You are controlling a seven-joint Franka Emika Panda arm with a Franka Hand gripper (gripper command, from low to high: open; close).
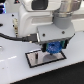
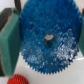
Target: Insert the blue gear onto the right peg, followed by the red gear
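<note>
Exterior view — gripper [image 1: 53,49] points down, clamping blue gear [image 1: 53,48].

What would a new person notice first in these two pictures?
In the wrist view, the blue gear fills almost the whole picture, gripped between the fingers of the hand, with its centre hole clearly visible. A bit of the red gear shows beside it. In the exterior view, the white arm holds the gear low over the black-rimmed grey plate.
</note>
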